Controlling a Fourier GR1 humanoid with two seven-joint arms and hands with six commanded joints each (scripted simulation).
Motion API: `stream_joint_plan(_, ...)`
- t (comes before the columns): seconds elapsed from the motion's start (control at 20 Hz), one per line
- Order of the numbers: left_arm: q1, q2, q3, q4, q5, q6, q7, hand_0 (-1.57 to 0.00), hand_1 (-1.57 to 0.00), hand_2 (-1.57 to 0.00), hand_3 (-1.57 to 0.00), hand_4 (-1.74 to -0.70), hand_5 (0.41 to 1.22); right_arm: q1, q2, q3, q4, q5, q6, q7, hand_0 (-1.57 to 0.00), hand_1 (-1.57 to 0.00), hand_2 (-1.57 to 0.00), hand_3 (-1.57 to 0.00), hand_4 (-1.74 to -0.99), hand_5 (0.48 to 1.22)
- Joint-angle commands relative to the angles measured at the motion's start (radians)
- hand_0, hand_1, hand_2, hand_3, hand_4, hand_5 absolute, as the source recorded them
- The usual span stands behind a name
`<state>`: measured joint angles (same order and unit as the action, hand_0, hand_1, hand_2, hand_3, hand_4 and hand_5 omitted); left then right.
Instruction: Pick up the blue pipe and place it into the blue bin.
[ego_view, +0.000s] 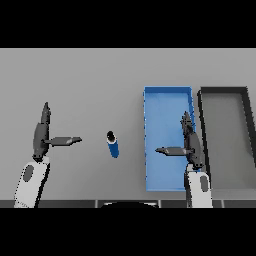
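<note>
The blue pipe (113, 145) is a short blue cylinder with a dark open end, lying on the grey table near the middle. To its right sits the blue bin (162, 107), a long rectangular tray with nothing in it. My right hand (190, 142) hovers over the bin's right side, fingers straight and thumb pointing left, holding nothing. My left hand (41, 134) is at the left, fingers straight, its thumb pointing toward the pipe from a short distance away.
A dark grey bin (245, 125) stands directly right of the blue bin, their long sides next to each other. Bare grey table (90, 80) stretches behind and left of the pipe.
</note>
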<state>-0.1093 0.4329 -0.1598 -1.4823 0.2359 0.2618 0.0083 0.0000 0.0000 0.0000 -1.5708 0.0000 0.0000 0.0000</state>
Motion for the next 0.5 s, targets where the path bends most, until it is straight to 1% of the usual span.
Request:
stream_joint_plan(0.0, -0.004, -0.002, 0.0, 0.002, 0.0, 0.001, -0.002, 0.0, 0.0, 0.0, 0.0, -0.97, 0.594, -0.004, -0.001, -0.002, 0.002, -0.001, -0.001, 0.003, 0.0, 0.0, 0.0, 0.0, -1.21, 0.594)
stream_joint_plan(0.25, -0.032, -0.014, -0.005, 0.023, -0.009, 0.007, 0.004, 0.0, 0.0, 0.0, 0.0, -0.97, 0.594, -0.038, -0.015, -0.021, 0.026, -0.013, 0.002, 0.014, 0.0, 0.0, 0.0, 0.0, -1.21, 0.594)
stream_joint_plan(0.3, -0.028, 0.056, -0.045, 0.015, -0.016, -0.115, -0.039, 0.0, 0.0, 0.0, 0.0, -0.97, 0.594, -0.03, -0.086, 0.017, 0.001, 0.066, 0.024, -0.035, 0.0, 0.0, 0.0, 0.0, -1.21, 0.594)
stream_joint_plan(0.35, -0.033, 0.11, -0.052, 0.033, -0.005, -0.203, -0.063, 0.0, 0.0, 0.0, 0.0, -0.97, 0.595, -0.011, -0.126, 0.045, -0.014, 0.115, 0.042, -0.073, 0.0, 0.0, 0.0, 0.0, -1.206, 0.592)
stream_joint_plan(0.4, -0.037, 0.142, -0.058, 0.042, 0.0, -0.258, -0.08, 0.0, 0.0, 0.0, 0.0, -0.97, 0.596, 0.009, -0.145, 0.07, -0.034, 0.156, 0.044, -0.084, 0.0, 0.0, 0.0, 0.0, -1.198, 0.589)
stream_joint_plan(0.45, -0.034, 0.158, -0.065, 0.048, 0.0, -0.295, -0.104, 0.0, 0.0, 0.0, 0.0, -0.97, 0.596, 0.01, -0.154, 0.083, -0.045, 0.176, 0.047, -0.08, 0.0, 0.0, 0.0, 0.0, -1.195, 0.588)
